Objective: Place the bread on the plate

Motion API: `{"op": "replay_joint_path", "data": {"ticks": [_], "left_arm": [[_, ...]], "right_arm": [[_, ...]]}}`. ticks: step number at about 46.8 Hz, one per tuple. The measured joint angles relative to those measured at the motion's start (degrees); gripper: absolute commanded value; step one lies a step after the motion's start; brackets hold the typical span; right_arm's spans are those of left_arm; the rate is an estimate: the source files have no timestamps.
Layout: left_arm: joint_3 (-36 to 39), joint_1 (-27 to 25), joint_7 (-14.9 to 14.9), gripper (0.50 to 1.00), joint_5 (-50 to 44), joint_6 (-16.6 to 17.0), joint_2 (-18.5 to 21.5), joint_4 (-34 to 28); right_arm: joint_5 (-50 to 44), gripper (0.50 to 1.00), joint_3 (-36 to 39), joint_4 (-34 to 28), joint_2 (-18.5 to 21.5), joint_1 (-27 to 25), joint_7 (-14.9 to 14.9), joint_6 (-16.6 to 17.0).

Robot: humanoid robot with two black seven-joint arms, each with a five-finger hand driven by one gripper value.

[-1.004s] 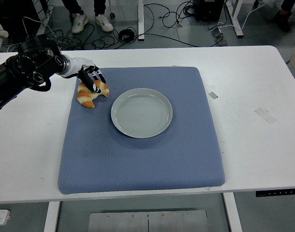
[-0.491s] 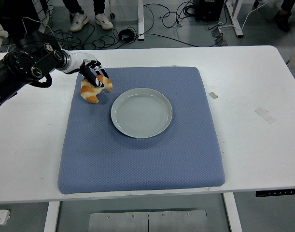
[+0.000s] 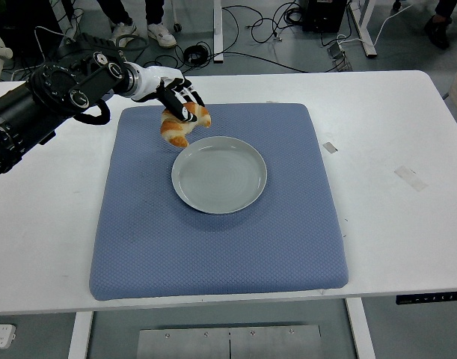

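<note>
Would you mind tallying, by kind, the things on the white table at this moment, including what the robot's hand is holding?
Bread (a croissant, held in the left hand): 1
Plate (grey-green): 1
Mat (blue): 1
Tape strips on the table: 2
Total: 5

Left hand [image 3: 177,93] curled around the bread [image 3: 183,124], a golden croissant, holding it clear of the blue mat [image 3: 213,247] just beyond the far-left rim of the plate [image 3: 219,174]. Plate grey-green, round, sitting on the mat's middle. Mat lies on the white table [image 3: 393,187]. Black left arm [image 3: 56,97] reaches in from the left edge. Cables and a person's shoes [image 3: 142,31] on the floor past the table.
</note>
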Motion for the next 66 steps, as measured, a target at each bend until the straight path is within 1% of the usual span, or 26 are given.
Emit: {"op": "replay_joint_path", "data": {"ticks": [14, 21, 32, 37, 41, 53, 59, 66], "left_arm": [[-0.1, -0.7, 0.1, 0.649, 0.0, 0.0, 0.0, -0.6], [-0.3, -0.8, 0.1, 0.651, 0.0, -0.7, 0.0, -1.1], [-0.4, -1.4, -0.2, 0.654, 0.0, -0.9, 0.0, -4.7], [-0.7, -2.4, -0.6, 0.654, 0.1, -3.1, 0.0, -7.1], [-1.3, -2.7, -0.6, 0.654, 0.2, -4.4, 0.0, -7.9], [-1.0, -2.7, -0.5, 0.658, 0.8, -5.0, 0.0, -8.1], [-1.0, -2.3, -0.5, 0.658, 0.9, -6.6, 0.0, -9.4], [-1.0, -2.1, -0.5, 0.658, 0.9, -6.6, 0.0, -10.3]], "right_arm": [[0.0, 1.000, 0.0, 0.0, 0.0, 0.0, 0.0, 0.0], [0.0, 1.000, 0.0, 0.0, 0.0, 0.0, 0.0, 0.0], [0.0, 1.000, 0.0, 0.0, 0.0, 0.0, 0.0, 0.0], [0.0, 1.000, 0.0, 0.0, 0.0, 0.0, 0.0, 0.0], [0.0, 1.000, 0.0, 0.0, 0.0, 0.0, 0.0, 0.0], [0.0, 1.000, 0.0, 0.0, 0.0, 0.0, 0.0, 0.0], [0.0, 1.000, 0.0, 0.0, 0.0, 0.0, 0.0, 0.0], [0.0, 1.000, 0.0, 0.0, 0.0, 0.0, 0.0, 0.0]]}}
